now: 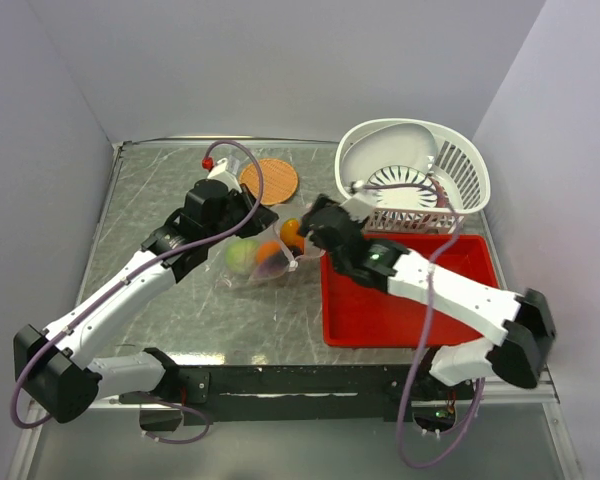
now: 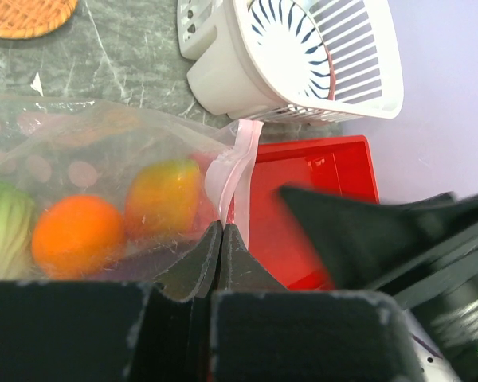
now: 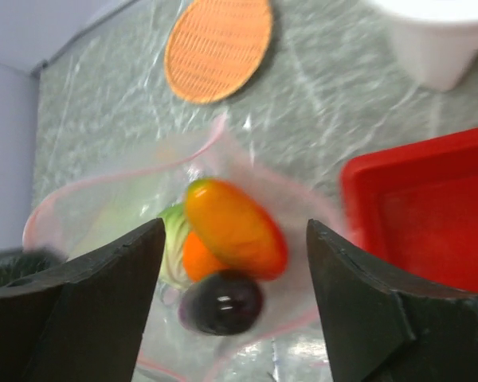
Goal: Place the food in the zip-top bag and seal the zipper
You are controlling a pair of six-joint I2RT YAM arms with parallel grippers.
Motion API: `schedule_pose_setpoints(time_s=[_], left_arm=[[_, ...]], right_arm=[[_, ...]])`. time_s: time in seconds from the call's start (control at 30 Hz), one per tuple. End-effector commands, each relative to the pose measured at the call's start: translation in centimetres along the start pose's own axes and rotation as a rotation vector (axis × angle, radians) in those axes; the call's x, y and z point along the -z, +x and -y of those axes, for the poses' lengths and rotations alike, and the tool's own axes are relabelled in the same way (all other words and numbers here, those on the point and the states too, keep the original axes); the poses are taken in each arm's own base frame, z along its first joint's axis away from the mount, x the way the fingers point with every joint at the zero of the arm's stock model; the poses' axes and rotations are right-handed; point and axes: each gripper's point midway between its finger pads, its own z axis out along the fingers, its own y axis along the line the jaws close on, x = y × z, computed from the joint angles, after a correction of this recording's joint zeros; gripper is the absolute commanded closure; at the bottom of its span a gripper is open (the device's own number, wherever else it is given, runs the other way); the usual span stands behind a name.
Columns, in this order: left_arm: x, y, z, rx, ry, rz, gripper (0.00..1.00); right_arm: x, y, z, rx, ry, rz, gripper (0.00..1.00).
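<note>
The clear zip-top bag [image 1: 252,268] lies mid-table with its pinkish zipper strip [image 2: 240,155] held up. My left gripper [image 1: 263,222] is shut on that strip, fingertips closed together in the left wrist view [image 2: 223,227]. Inside the bag are a pale green cabbage ball [image 1: 241,256], an orange ball [image 2: 77,235] and a dark purple piece [image 3: 221,302]. My right gripper [image 1: 305,232] is open just above the bag's mouth. The orange-red oval fruit [image 3: 235,227] is blurred between its spread fingers [image 3: 235,232], touching neither, at the bag's opening.
A red tray [image 1: 410,310] sits right of the bag, under the right arm. A white slotted basket [image 1: 420,170] stands tilted behind it. A flat woven orange-brown disc [image 1: 270,181] lies at the back, close to the left wrist.
</note>
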Motion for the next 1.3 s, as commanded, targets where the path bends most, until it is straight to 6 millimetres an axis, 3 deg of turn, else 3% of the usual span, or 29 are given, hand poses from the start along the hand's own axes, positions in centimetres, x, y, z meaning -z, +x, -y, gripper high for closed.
schedule_pose_setpoints(time_s=[0.0,0.17,0.57,0.7,0.83,0.87,0.93,0.97,1.03,1.07,1.17,1.27], left_arm=[[1.7,-3.3,3.0,-0.009,0.088,0.108,0.99],[1.6,-2.8,2.7,0.0,0.087,0.097,0.99],[1.6,-2.2,2.3,0.013,0.079,0.084,0.99],[1.6,-2.0,1.9,0.007,0.067,0.081,0.99],[1.6,-1.7,1.5,-0.019,0.053,0.071,0.99],[1.6,-1.7,1.5,-0.035,0.058,0.066,0.99],[1.5,-1.5,1.7,-0.091,0.058,0.036,0.99],[1.5,-1.5,1.8,-0.118,0.064,0.023,0.99],[1.3,-1.3,1.8,-0.171,0.053,-0.012,0.99],[1.4,-1.1,2.1,-0.184,0.068,-0.026,0.99],[1.6,-1.3,2.2,-0.188,0.078,-0.012,0.99],[1.8,-1.4,2.1,-0.184,0.077,-0.002,0.99]], right_arm=[[1.6,-1.7,4.7,-0.029,0.018,-0.052,0.27],[1.6,0.1,6.4,-0.035,-0.061,-0.123,0.31],[-0.9,4.2,4.8,-0.046,-0.107,-0.255,0.36],[-1.9,4.4,4.7,-0.063,-0.084,-0.256,0.49],[-2.1,2.9,3.8,-0.05,-0.078,-0.227,0.75],[-1.9,1.5,2.7,-0.049,-0.097,-0.2,0.85],[-1.3,0.4,1.7,-0.009,-0.109,-0.187,0.94],[-0.3,-1.1,-0.7,-0.005,-0.164,-0.166,1.0],[0.6,-2.7,-1.9,0.053,-0.163,-0.125,1.0],[1.3,-4.2,-3.7,0.056,-0.185,-0.097,1.0],[0.9,-4.3,-4.5,0.103,-0.169,-0.103,1.0],[-0.4,-3.1,-4.3,0.133,-0.131,-0.151,1.0]])
